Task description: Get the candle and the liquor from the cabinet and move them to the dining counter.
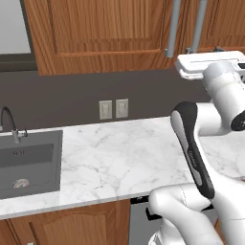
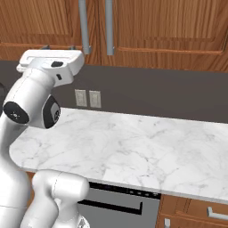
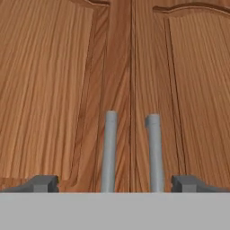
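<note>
The robot's two-finger gripper point(image 3: 115, 183) stands spread wide, its dark fingertips point(image 3: 42, 183) far apart and holding nothing. It faces the reddish-brown wooden wall cabinet point(image 3: 58, 90), whose raised-panel doors are shut. The two long grey bar handles point(image 3: 109, 150) hang side by side between the fingertips, untouched. Below lies the white grey-veined marble worktop point(image 1: 124, 153) with its grey sink point(image 1: 28, 162).

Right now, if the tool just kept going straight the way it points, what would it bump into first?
Probably the two grey bar handles of the closed cabinet. They stand between the open tool's tips, so it might straddle them and meet the doors; depth is unclear.
</note>
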